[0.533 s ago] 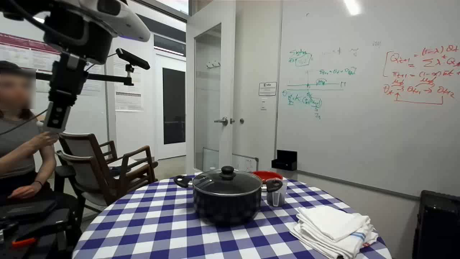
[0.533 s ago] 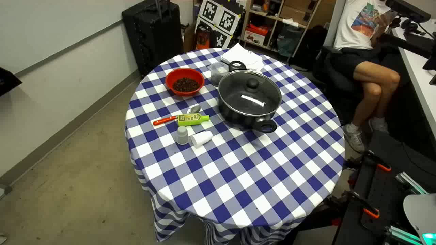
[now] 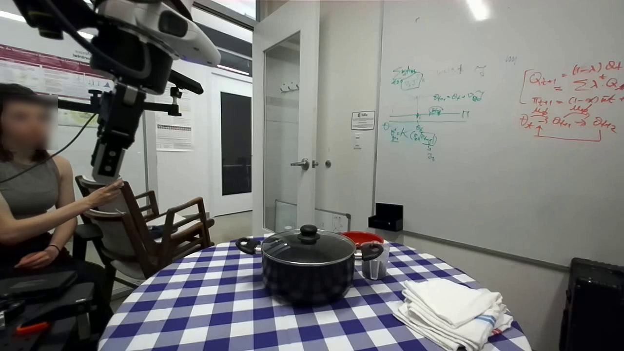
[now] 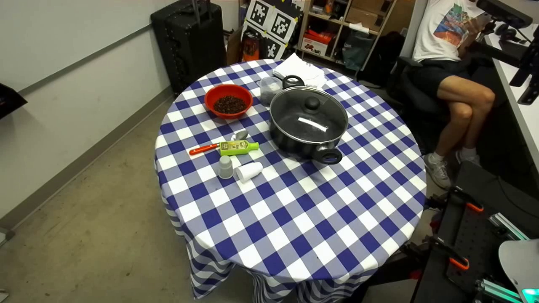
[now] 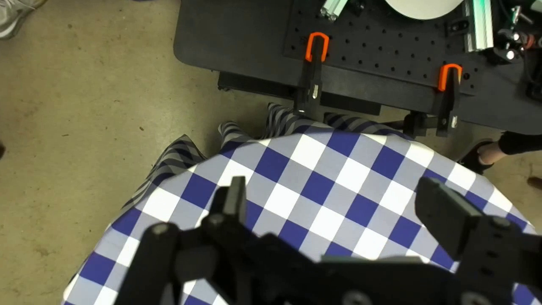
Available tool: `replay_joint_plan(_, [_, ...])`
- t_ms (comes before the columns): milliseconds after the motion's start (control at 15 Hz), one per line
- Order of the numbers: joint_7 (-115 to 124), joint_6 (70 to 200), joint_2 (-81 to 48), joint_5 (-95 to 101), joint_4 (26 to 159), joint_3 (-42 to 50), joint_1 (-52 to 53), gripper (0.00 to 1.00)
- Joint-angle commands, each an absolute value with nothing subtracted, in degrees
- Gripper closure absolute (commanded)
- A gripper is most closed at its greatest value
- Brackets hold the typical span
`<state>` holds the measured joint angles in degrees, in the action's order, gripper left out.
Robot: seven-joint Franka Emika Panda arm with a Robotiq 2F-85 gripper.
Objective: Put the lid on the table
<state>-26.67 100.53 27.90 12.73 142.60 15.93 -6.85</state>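
The lid (image 3: pixel 292 248) is a see-through dome with a dark centre knob. It sits on the black pot (image 3: pixel 308 282), and it also shows in an exterior view (image 4: pixel 294 115). The pot stands on the table (image 4: pixel 294 219), which has a blue-and-white checkered cloth. My gripper (image 3: pixel 106 170) hangs high, left of the table and pot in that view. Part of it shows at the right edge of an exterior view (image 4: pixel 522 90). In the wrist view my gripper (image 5: pixel 331 184) is open and empty, with checkered cloth below. The lid is out of the wrist view.
A red bowl (image 4: pixel 228 101), clear cup (image 4: pixel 269 90) and white towels (image 4: pixel 301 71) surround the pot. A green bottle (image 4: pixel 236 147), orange-handled spoon (image 4: pixel 204 149), grey shaker (image 4: pixel 225 167) and white cup (image 4: pixel 249 171) lie nearby. A seated person (image 3: pixel 34 190) shows behind my gripper.
My gripper has moved right in an exterior view and has come further into sight at the right edge of an exterior view. The lid and pot have not moved.
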Motion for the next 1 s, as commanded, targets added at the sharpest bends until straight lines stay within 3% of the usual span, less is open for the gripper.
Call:
replay_joint_plan(0, [-25.0, 101.3, 21.7, 8.4, 136.9, 14.6, -5.0, 0.00])
replay_joint_plan(933, [-16.8, 107.0, -4.0, -8.4, 113.7, 8.4, -4.2, 0.00])
